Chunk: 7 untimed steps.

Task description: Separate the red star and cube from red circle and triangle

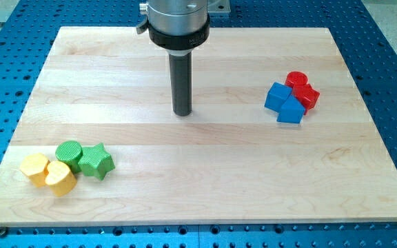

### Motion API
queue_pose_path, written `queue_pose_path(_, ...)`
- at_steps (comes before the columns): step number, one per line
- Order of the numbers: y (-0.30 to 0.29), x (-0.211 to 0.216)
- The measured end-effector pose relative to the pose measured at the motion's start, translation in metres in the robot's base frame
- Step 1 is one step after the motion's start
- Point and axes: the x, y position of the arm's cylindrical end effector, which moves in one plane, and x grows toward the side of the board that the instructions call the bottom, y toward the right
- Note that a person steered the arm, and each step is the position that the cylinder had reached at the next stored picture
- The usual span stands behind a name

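Note:
My tip (pixel 182 113) rests on the wooden board (pixel 198 200), a little above its middle, touching no block. At the view's right a tight cluster holds a red circle (pixel 296 79) at its top and a red star (pixel 309 96) just below it. A blue cube (pixel 276 96) is at the cluster's left and a second blue block (pixel 291 111), shape unclear, at its bottom. All of these touch or nearly touch. My tip is well to the left of this cluster, level with the second blue block.
At the view's bottom left sits a second cluster: a green circle (pixel 68 152), a green star (pixel 97 161) and two yellow blocks (pixel 34 169) (pixel 60 178). A blue perforated table (pixel 391 41) surrounds the board.

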Motion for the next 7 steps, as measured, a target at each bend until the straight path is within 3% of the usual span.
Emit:
queue_pose_path(3, 0.001, -0.005)
queue_pose_path(4, 0.017, 0.029)
queue_pose_path(6, 0.150, 0.050)
queue_pose_path(7, 0.172, 0.054)
